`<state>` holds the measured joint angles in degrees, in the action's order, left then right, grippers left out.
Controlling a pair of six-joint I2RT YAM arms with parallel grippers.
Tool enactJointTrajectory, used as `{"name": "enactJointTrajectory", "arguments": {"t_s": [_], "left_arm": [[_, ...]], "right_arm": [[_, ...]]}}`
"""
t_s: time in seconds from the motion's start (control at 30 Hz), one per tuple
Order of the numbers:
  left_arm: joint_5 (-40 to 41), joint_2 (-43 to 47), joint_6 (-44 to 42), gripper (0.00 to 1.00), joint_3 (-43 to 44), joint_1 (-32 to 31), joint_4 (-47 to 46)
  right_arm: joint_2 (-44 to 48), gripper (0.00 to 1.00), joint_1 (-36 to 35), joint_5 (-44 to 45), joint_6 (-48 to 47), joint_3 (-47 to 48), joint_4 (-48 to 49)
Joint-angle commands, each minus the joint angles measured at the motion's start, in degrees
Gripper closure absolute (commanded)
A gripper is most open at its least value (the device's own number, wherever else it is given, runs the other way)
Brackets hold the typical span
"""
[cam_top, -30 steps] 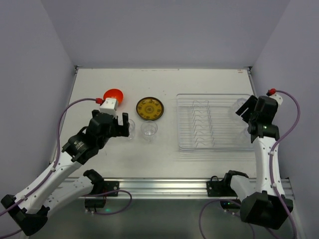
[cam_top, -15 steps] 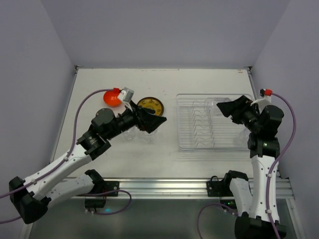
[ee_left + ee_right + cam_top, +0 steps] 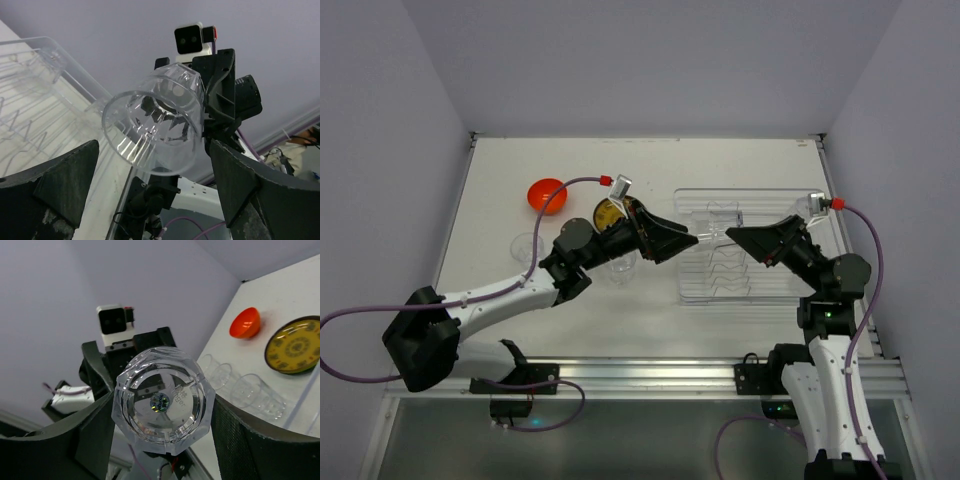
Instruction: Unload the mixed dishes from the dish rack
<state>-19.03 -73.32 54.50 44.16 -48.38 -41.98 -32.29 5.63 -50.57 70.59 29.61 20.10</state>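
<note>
My right gripper (image 3: 732, 237) is shut on a small clear cup (image 3: 717, 226) and holds it on its side above the left half of the dish rack (image 3: 760, 292). In the right wrist view the cup's base (image 3: 162, 400) faces the camera between my fingers (image 3: 235, 440). My left gripper (image 3: 695, 240) is open and empty, facing the cup's open mouth (image 3: 150, 130) at close range; its fingers (image 3: 60, 185) stand wide apart. The rack (image 3: 30, 100) shows only white wire dividers. An orange-red bowl (image 3: 547, 193) and a yellow-brown plate (image 3: 608, 212) lie on the table.
Clear cups stand on the table left of the rack, one at the far left (image 3: 527, 246) and one under my left arm (image 3: 620, 268); three show in the right wrist view (image 3: 257, 395). Grey walls close in the table on three sides.
My right gripper has carried the clear cup from the rack's right end leftward over the rack. My left arm has swung right from the table cups to meet it.
</note>
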Motion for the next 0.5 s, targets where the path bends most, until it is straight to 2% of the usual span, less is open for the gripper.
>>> {"name": "enactJointTrajectory", "arguments": {"t_s": [0.0, 0.03, 0.17, 0.33, 0.4, 0.47], "left_arm": [[-3.2, -2.3, 3.8, 0.05, 2.7, -2.7, -13.0], [-3.4, -3.3, 3.9, 0.09, 3.6, -4.0, -13.5], [-2.9, -3.5, 2.8, 0.15, 4.3, -6.5, -13.5], [-1.0, -2.2, 1.8, 0.38, 2.9, -7.3, -13.5], [-0.8, -2.1, 1.8, 0.38, 2.7, -7.5, -13.5], [-0.6, -2.0, 1.8, 0.32, 2.6, -8.0, -13.3]], "right_arm": [[-0.1, 1.0, -4.1, -0.2, 3.7, 1.6, 9.4], [-0.1, 1.0, -5.1, 0.2, 3.1, 1.4, 9.6], [0.2, 1.0, -5.2, 1.5, 1.1, 1.0, 9.4], [0.6, 1.0, -5.2, 1.4, 0.4, -0.3, 10.7], [0.7, 1.0, -5.2, 1.2, -0.4, -0.5, 10.1], [1.6, 1.0, -5.2, 2.2, -3.3, 0.1, 7.8]]}}
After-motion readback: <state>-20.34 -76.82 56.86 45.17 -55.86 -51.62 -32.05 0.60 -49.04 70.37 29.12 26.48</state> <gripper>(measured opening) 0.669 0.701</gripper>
